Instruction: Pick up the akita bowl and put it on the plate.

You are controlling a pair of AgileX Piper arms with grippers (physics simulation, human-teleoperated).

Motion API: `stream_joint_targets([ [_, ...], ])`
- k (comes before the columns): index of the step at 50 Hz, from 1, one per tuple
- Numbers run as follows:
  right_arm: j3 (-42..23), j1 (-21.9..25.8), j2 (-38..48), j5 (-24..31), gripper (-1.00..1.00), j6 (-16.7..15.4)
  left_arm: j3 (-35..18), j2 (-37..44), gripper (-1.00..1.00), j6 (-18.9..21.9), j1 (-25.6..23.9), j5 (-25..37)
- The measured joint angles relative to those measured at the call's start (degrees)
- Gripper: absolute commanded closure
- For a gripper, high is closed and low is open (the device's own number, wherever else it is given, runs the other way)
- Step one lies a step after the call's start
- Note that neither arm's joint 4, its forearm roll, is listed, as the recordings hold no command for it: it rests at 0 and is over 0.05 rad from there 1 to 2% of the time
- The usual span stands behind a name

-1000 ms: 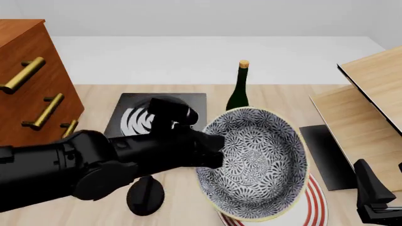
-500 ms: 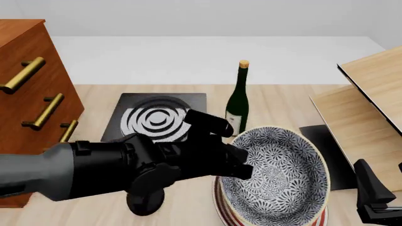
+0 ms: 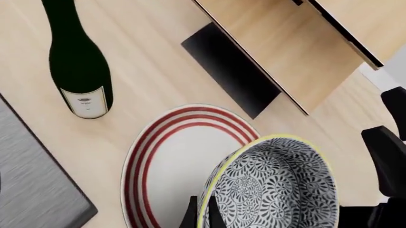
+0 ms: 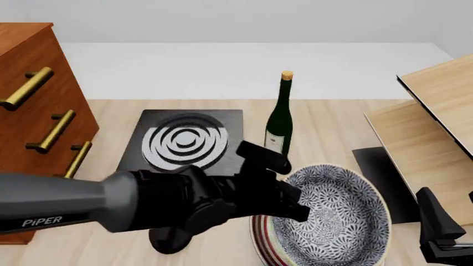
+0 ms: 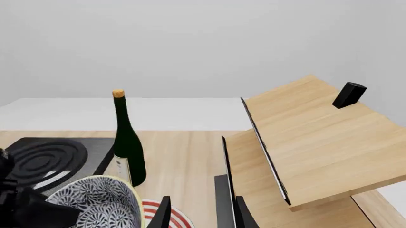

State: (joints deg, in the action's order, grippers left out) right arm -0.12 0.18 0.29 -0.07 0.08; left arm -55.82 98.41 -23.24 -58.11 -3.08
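Akita bowl (image 4: pixel 331 216): one, tilted over the plate (image 4: pixel 260 239), one.
Left gripper (image 3: pixel 200 216): closed on bowl rim.
Right gripper (image 5: pixel 199 213): slightly parted, empty.
Bottle (image 4: pixel 280 116): one, 12 o'clock of bowl, apart.

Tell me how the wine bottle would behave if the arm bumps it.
The wine bottle stands upright, tall and narrow-based, so it would probably tip rather than slide. Its round body would likely roll once down. It looks like glass, so probably rigid and breakable.

Before you: green wine bottle (image 4: pixel 279 123) upright on the table (image 4: pixel 333 119), black slab with grey rings (image 4: pixel 185 143) beside it, wooden drawer cabinet (image 4: pixel 37 111), tilted wooden boards (image 4: pixel 432 133), black knob (image 4: pixel 168 244).
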Motion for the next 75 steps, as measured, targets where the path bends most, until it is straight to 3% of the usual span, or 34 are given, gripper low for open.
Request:
stream_joint_targets([
  [73,0.0,0.0,0.0,0.0,-1.0,0.0,-0.21,9.35,1.0,0.04,-0.05,-5.94],
  [74,0.0,0.0,0.0,0.0,-1.0,0.0,-0.2,9.41,-1.0,-0.01,-0.07,-5.97],
  [75,0.0,0.0,0.0,0.0,-1.0,0.0,-0.21,9.43,-1.0,0.03,-0.09,-5.99],
])
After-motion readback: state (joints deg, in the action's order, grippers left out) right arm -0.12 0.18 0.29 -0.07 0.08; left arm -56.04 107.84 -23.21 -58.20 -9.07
